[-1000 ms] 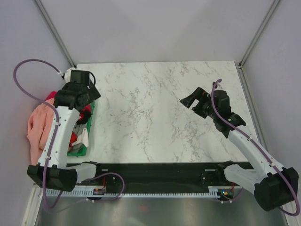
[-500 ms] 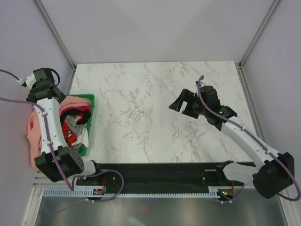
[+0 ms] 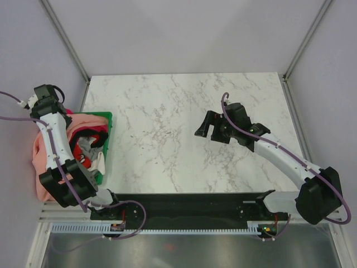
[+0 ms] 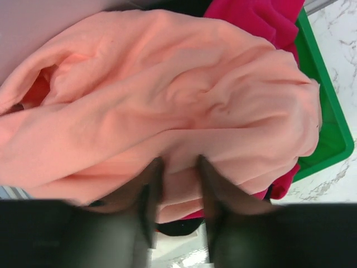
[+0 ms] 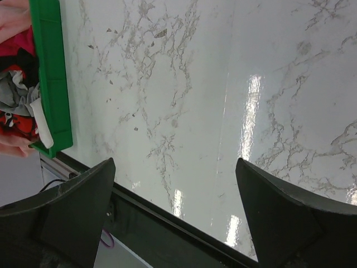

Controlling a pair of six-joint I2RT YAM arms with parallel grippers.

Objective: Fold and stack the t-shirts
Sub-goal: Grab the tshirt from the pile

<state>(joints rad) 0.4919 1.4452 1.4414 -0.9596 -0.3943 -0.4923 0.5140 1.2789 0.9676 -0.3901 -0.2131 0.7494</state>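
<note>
A salmon-pink t-shirt [image 4: 167, 100] lies bunched over the far-left side of a green crate [image 3: 106, 139] and hangs off the table's left edge [image 3: 40, 153]. A magenta-pink t-shirt [image 4: 251, 17] peeks from under it. My left gripper [image 4: 178, 167] is pressed into the salmon cloth, its fingers closing on a fold of it. My right gripper [image 3: 203, 127] hovers above the bare marble table right of centre. Its jaws [image 5: 175, 164] stand wide open, with nothing between them.
The green crate [image 5: 50, 72] holds several other crumpled garments in red, grey and white [image 3: 89, 151]. The marble tabletop [image 3: 167, 123] stretches from the crate to the right wall. A black rail [image 3: 189, 204] runs along the near edge.
My left arm swung left from above the crate to the salmon-pink shirt, and its jaws began closing on the cloth. My right gripper drifted left over the table, still open.
</note>
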